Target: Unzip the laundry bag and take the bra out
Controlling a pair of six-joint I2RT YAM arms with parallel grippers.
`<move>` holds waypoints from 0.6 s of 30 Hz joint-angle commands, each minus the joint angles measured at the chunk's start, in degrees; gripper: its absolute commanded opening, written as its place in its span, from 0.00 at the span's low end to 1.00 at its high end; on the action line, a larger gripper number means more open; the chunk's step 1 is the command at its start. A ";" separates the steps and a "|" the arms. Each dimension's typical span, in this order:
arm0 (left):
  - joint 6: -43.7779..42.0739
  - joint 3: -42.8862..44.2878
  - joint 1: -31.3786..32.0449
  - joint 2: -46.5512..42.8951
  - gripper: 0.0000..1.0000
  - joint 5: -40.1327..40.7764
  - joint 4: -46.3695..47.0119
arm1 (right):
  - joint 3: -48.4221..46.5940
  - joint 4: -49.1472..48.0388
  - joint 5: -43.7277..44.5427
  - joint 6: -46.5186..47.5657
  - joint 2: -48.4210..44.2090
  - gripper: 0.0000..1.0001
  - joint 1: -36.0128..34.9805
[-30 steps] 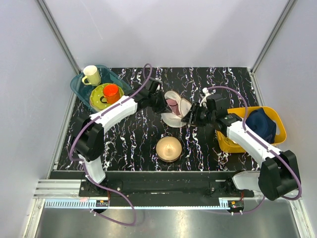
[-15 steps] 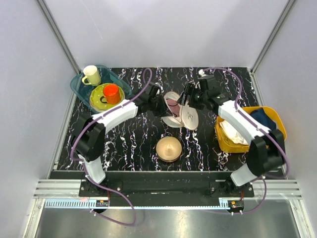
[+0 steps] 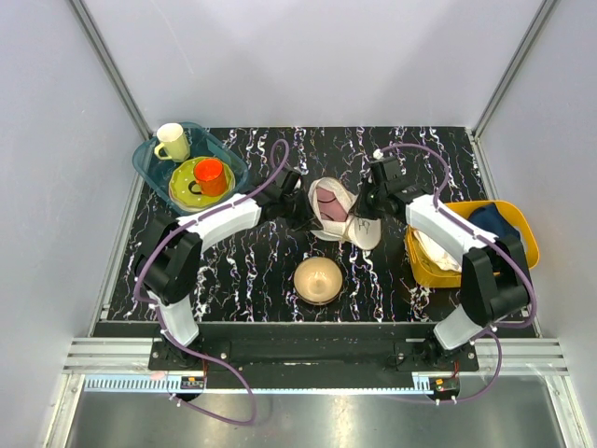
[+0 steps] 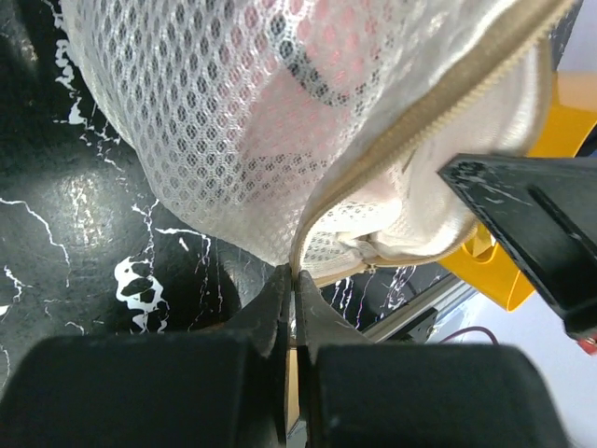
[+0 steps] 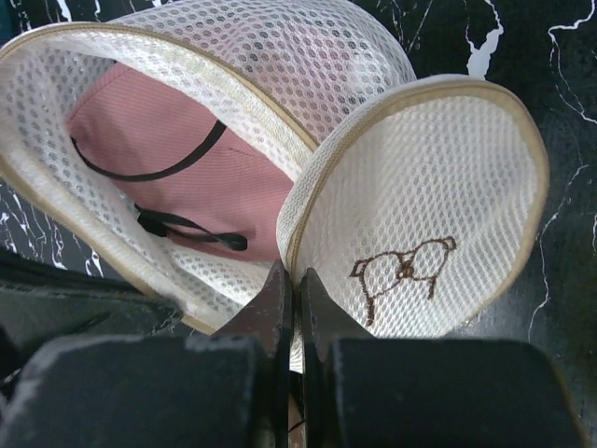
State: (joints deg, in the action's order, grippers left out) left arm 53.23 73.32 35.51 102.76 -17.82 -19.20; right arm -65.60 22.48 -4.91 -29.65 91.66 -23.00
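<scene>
My left claw pinches bag rim, right claw lid seam; tugging may drag bag with bra inside.

The laundry bag is cream-white mesh, a brown drawing on its lid; the bra is dusty pink; the table is black, white-veined.

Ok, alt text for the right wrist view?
Open mesh laundry bag with the pink bra showing inside, its round lid with a bra drawing folded back. The right gripper, jaws shut, pinches the seam where lid meets bag, over a black marbled table.
</scene>
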 commanded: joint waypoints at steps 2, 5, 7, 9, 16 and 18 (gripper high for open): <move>-1.55 -0.63 -0.35 -3.18 0.00 -1.59 3.03 | -0.48 1.40 0.52 1.61 -3.86 0.18 -0.29; -3.13 -0.90 -1.05 -3.36 0.00 -2.30 2.51 | -3.65 4.85 0.07 3.19 -3.06 0.72 -0.46; -3.40 -0.64 -1.40 -3.09 0.00 -2.92 2.41 | -2.96 3.02 2.35 2.67 -6.65 0.74 -0.99; -3.40 -0.55 -1.49 -2.83 0.00 -3.97 2.76 | -3.21 1.17 4.19 2.66 -10.17 0.68 -2.04; -3.57 -0.11 -2.55 -2.48 0.00 -4.76 2.59 | -10.24 2.13 -0.27 5.56 -5.10 0.40 -5.73; -3.66 -0.45 -2.63 -2.65 0.00 -4.41 2.15 | -11.65 3.09 -2.20 6.09 -1.58 0.38 -6.44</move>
State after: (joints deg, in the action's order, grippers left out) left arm 50.59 72.58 33.36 102.37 -21.02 -18.37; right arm -73.69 25.17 -3.99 -25.61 84.75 -27.92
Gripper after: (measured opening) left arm 0.008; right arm 0.399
